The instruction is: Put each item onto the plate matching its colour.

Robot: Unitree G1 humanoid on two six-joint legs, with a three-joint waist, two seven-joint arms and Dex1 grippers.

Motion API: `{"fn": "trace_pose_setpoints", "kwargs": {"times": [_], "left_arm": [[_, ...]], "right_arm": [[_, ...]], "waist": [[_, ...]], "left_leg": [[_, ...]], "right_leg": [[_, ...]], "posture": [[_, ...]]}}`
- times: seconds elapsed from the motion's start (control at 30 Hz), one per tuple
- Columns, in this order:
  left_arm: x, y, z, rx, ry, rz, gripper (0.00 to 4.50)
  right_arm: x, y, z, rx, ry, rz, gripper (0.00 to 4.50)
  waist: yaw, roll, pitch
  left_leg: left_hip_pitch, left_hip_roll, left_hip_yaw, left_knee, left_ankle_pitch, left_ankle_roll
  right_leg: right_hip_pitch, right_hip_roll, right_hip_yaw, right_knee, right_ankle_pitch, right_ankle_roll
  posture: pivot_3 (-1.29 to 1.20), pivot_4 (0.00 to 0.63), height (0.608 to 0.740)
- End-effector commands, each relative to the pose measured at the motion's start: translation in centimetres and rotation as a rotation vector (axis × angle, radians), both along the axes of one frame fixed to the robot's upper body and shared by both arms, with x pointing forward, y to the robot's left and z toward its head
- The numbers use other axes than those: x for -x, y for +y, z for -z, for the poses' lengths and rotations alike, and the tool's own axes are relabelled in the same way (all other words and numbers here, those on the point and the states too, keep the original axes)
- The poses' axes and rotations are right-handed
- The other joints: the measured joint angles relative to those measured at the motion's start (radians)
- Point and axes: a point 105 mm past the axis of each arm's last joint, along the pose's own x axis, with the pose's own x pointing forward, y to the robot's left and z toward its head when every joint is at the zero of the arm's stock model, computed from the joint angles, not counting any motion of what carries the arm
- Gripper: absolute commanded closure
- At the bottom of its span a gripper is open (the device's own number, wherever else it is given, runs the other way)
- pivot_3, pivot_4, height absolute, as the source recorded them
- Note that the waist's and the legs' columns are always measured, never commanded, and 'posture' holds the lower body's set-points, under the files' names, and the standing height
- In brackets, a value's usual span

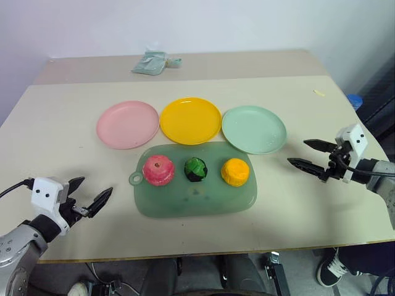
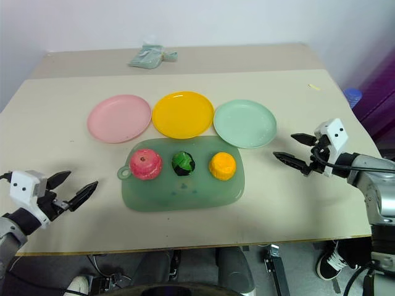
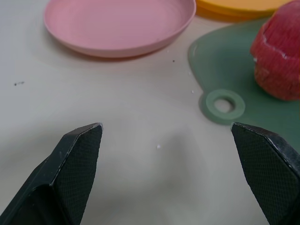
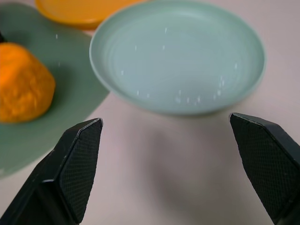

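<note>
Fruits, namely the pink-red apple (image 1: 158, 169), dark green lump (image 1: 196, 169) and orange one (image 1: 235, 171), wait on the green board (image 1: 185, 203) below the pink plate (image 1: 127, 124), yellow plate (image 1: 190, 120) and mint plate (image 1: 253, 129), so the left gripper (image 1: 91, 196) and right gripper (image 1: 311, 155) flank them, fingers spread and empty.

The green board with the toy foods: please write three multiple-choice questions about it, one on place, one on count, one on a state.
1. Which toy food lies nearest the board's loop handle?
A. the orange one
B. the dark green one
C. the pink-red one

2. How many toy foods lie on the board?
A. three
B. two
C. four

3. How are the three plates?
A. each holds a food
B. all bare
C. stacked

Key: 1 C, the pink-red one sits by the loop of the board. 2 A, with the dark green one and orange one. 3 B, pink plate, yellow plate, mint plate hold nothing.
</note>
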Motion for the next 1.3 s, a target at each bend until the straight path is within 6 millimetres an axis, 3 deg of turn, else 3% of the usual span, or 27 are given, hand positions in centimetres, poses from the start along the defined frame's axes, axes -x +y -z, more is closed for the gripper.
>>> {"fn": "trace_pose_setpoints", "kwargs": {"times": [0.03,0.3,0.6,0.9,1.0,1.1,1.2,1.3], "left_arm": [[0.2,-0.2,-0.6,-0.014,-0.024,-0.007,0.00],[-0.2,-0.2,-1.0,-0.012,-0.043,-0.022,0.00],[-2.3,-0.4,-3.0,0.051,-0.119,-0.014,0.00],[-5.1,-1.1,-3.3,0.142,-0.118,0.066,0.00],[-6.4,-2.7,-5.0,0.216,-0.168,0.136,0.00],[-6.6,-5.8,-6.7,0.271,-0.176,0.316,0.00],[-6.1,-8.0,-6.4,0.213,-0.124,0.475,0.00],[-6.1,-9.6,-4.7,0.057,-0.045,0.596,0.00]], "right_arm": [[-0.5,1.0,-1.2,0.012,-0.053,-0.022,0.10],[-1.4,0.8,-1.8,0.022,-0.095,0.014,0.10],[-1.8,0.2,-2.1,0.003,-0.160,0.112,0.10],[0.6,2.1,-2.4,-0.051,-0.168,0.061,0.10],[1.2,2.2,-2.4,-0.062,-0.169,0.064,0.10],[2.4,3.5,-2.1,-0.072,-0.135,-0.011,0.10],[3.8,4.9,-1.9,-0.075,-0.099,-0.099,0.10],[5.1,6.2,-1.7,-0.082,-0.055,-0.171,0.10]], "waist": [[0.000,0.000,0.000],[0.002,0.000,0.000],[0.001,0.000,0.000],[0.001,0.000,0.000],[0.005,0.000,0.000],[0.004,0.000,0.000],[-0.001,0.000,0.000],[-0.003,0.000,0.000]], "left_leg": [[0.000,0.000,0.000,0.000,0.000,0.000],[0.000,0.000,0.000,0.000,0.000,0.000],[0.000,-0.001,0.000,0.000,0.000,0.000],[0.000,-0.001,-0.001,0.000,0.000,0.000],[0.000,-0.001,-0.001,0.001,0.000,0.000],[-0.001,-0.001,-0.002,0.002,0.000,0.000],[-0.001,-0.001,-0.002,0.001,0.000,0.000],[0.000,-0.001,-0.001,0.001,0.000,0.000]], "right_leg": [[0.000,0.000,0.000,0.000,0.000,0.000],[0.000,0.000,0.000,0.000,0.000,0.000],[0.000,0.000,0.000,0.000,0.000,0.000],[0.000,0.000,0.000,0.001,0.000,0.000],[0.000,0.000,-0.001,0.001,0.000,0.000],[0.001,0.000,-0.001,0.001,0.000,0.000],[0.001,0.001,-0.001,0.001,0.000,0.000],[0.000,0.002,0.000,0.001,0.000,0.000]], "posture": [[0.00,0.150,0.740],[0.00,0.150,0.740],[0.00,0.150,0.740],[0.00,0.150,0.740],[0.00,0.150,0.740],[0.00,0.150,0.740],[0.00,0.150,0.740],[0.00,0.150,0.740]]}}
